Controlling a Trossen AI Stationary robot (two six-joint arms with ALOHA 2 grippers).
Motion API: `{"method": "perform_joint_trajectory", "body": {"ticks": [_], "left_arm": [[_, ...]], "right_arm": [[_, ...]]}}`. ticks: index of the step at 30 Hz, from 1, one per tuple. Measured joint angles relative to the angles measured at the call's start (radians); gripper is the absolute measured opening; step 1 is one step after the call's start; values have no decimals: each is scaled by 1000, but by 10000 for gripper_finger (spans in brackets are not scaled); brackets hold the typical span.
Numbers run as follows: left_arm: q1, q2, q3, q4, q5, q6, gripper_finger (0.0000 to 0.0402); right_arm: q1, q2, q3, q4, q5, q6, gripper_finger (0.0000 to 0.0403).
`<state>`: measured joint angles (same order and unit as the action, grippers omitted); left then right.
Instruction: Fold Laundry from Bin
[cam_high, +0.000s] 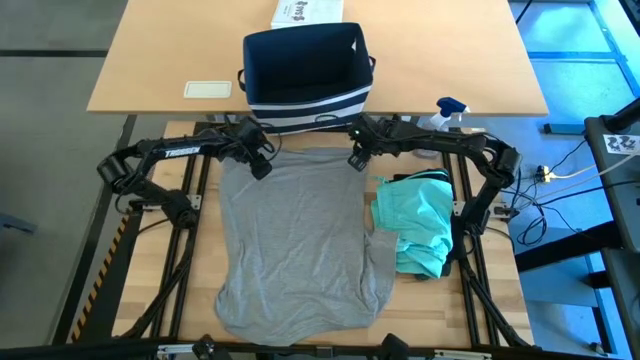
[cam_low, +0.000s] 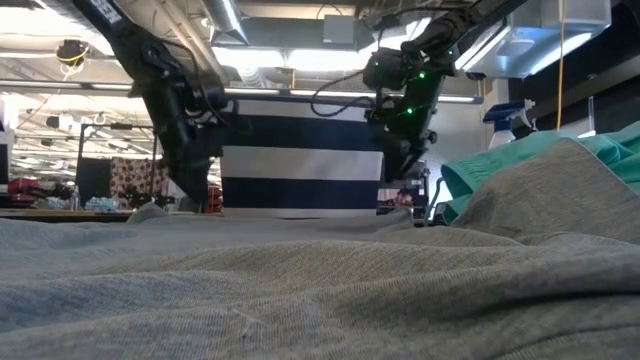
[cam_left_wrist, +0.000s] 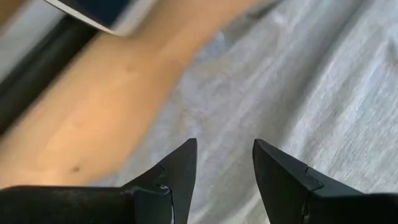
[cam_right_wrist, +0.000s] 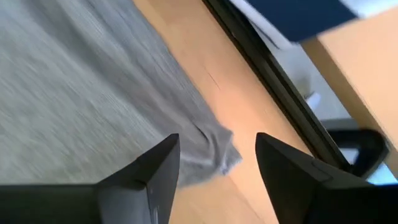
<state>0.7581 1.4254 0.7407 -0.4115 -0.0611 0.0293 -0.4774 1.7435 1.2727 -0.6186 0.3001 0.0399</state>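
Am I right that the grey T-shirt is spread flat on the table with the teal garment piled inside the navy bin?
Not quite. The high view shows the teal garment piled on the table beside the grey T-shirt, not inside the navy bin. The T-shirt is spread flat, as you said.

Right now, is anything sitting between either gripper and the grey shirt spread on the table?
Nothing visible. The left gripper and right gripper both hang open directly over the grey T-shirt, at its two corners nearest the bin. The teal piece lies off to the side.
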Motion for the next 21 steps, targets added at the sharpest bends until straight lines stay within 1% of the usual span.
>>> {"method": "perform_joint_trajectory", "body": {"ticks": [3, 7, 9, 16, 21], "left_arm": [[0, -44, 1, -5, -17, 1, 151], [10, -52, 1, -2, -116, 3, 151], [21, -41, 0, 12, -143, 3, 151], [74, 32, 0, 21, -135, 2, 151], [111, 104, 0, 30, -124, 2, 151]], "right_arm": [[0, 0, 4, 49, -44, -3, 207], [0, 16, 4, 132, -113, -12, 196], [0, 38, 4, 174, -137, -13, 190], [0, 164, 4, 274, -235, -29, 163], [-3, 248, 4, 337, -228, -43, 137]]}}
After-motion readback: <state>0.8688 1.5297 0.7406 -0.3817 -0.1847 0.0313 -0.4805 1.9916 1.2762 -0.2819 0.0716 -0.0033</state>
